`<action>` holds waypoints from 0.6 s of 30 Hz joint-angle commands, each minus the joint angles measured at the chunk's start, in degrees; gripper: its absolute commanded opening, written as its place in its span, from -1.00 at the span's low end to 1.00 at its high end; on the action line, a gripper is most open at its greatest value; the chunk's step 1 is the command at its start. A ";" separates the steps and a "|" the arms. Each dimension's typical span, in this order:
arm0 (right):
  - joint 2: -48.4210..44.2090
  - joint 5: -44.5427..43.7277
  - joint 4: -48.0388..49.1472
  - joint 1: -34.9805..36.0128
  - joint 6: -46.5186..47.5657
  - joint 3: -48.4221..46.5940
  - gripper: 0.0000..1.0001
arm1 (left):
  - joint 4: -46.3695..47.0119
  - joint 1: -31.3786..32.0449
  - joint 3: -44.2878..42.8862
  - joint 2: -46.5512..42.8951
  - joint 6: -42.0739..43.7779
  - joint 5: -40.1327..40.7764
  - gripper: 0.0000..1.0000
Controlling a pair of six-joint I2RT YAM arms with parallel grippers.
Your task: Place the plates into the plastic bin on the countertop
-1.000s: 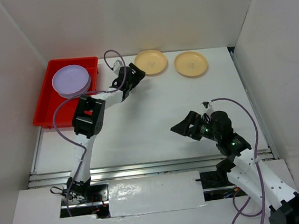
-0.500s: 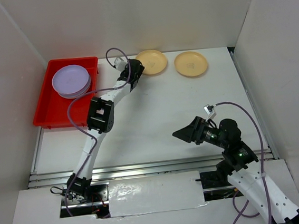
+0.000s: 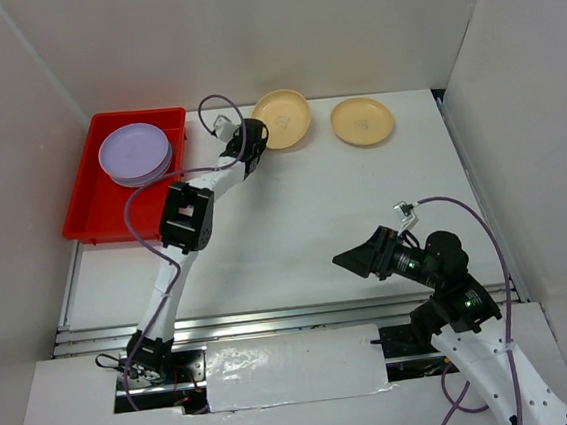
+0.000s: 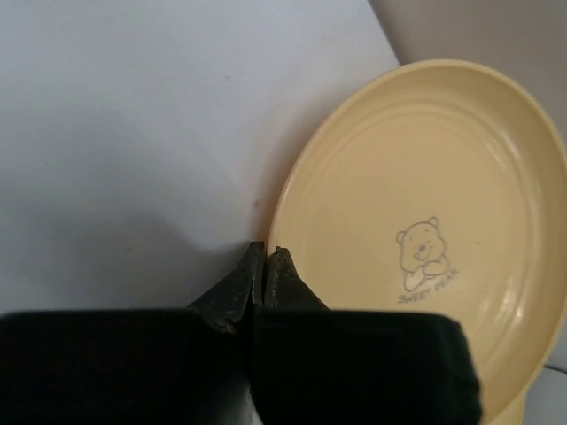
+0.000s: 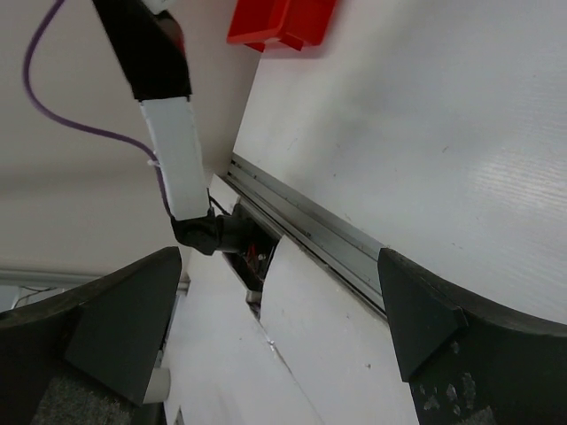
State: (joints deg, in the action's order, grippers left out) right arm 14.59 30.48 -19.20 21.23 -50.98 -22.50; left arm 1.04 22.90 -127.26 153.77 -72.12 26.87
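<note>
Left pincer (image 4: 267, 253) clamped on yellow plate (image 4: 416, 239) rim, plate hollow side up

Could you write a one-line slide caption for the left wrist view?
Left gripper shut on the rim of a cream plate with a bear emblem.

Left gripper (image 4: 266, 262) — jaws pinched together on rim of cream plate (image 4: 425, 159); bear emblem (image 4: 422, 257) at centre — white countertop (image 4: 133, 133) beside.

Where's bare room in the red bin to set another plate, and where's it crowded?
The near half of the red bin, in front of the purple plates, is bare; the far half is crowded by them. The countertop nearer than the yellow plates is mostly bare.
</note>
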 commanded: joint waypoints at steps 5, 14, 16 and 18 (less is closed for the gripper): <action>-1.49 -1.73 -3.91 -0.14 2.73 -2.46 1.00 | -3.85 -1.80 25.87 -28.81 2.85 2.92 -1.00; -1.06 -5.52 -4.18 0.12 2.03 -0.79 1.00 | -41.05 -14.33 18.73 -49.70 12.26 2.75 -1.00; -0.79 -6.31 -4.27 0.12 1.76 -0.88 1.00 | -44.18 -18.48 19.76 -51.55 13.31 1.70 -1.00; -1.23 -7.27 -4.53 0.21 1.24 -1.40 1.00 | -42.80 -25.42 23.63 -54.62 16.46 -2.07 -1.00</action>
State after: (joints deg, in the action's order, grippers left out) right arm 13.26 25.43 -23.75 21.23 -49.39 -22.50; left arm -32.25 4.45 -107.04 100.77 -60.12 26.41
